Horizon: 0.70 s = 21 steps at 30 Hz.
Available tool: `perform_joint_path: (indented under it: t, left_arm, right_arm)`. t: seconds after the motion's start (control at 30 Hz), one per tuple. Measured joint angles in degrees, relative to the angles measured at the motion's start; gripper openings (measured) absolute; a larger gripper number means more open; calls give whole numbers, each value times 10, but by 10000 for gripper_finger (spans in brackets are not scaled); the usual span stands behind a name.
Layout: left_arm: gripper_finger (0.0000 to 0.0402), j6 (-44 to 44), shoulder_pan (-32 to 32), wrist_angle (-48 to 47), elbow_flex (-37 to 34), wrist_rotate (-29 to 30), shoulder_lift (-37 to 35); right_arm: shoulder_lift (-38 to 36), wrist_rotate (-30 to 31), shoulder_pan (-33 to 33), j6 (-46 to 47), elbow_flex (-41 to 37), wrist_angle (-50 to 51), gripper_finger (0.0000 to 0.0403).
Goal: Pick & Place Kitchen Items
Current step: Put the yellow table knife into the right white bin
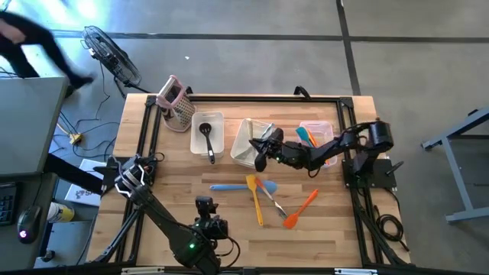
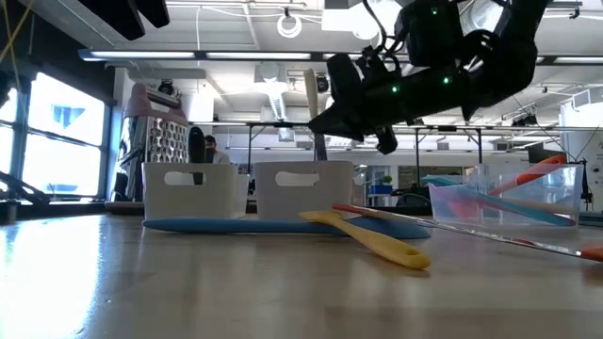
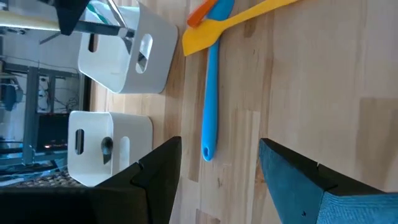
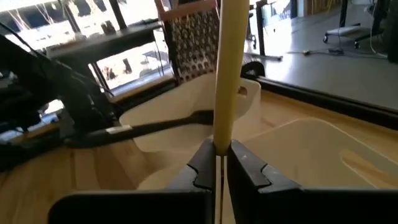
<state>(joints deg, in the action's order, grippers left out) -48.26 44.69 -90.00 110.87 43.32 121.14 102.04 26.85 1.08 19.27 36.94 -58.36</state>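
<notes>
Right gripper point(image 4: 219, 155) clamped on cream flat-handled utensil point(image 4: 227, 68), above middle plastic bin point(image 1: 243, 145), frame centre; should lower upright before release; left gripper point(image 3: 217, 174) half open, empty, lower left

Wooden worktop point(image 1: 229, 229) under it all. Three plastic bins in a row: the middle bin point(image 1: 246, 143) sits directly beneath the right tool, the left bin point(image 1: 207, 134) just beyond it, the right bin point(image 1: 319, 136) back under the arm. Metal box grater point(image 1: 177, 107) with pink handle stands past the left bin, at the worktop's far corner. A floor fan point(image 1: 111, 53) stands off the worktop.
</notes>
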Motion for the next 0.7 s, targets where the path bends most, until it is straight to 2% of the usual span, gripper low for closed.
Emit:
perform_joint_path:
  t: [0.1,0.2,0.53,0.7]
  left_arm:
    - [209,2,0,0,0,5,0]
    - [209,3,0,0,0,9,0]
    - [209,1,0,0,0,12,0]
    - [209,0,0,0,0,12,0]
  right_arm:
    - [-30,1,0,19,0,82,8]
    - [-35,0,0,40,0,120,8]
    - [-33,0,5,65,0,147,8]
    - [-33,-28,23,95,0,165,10]
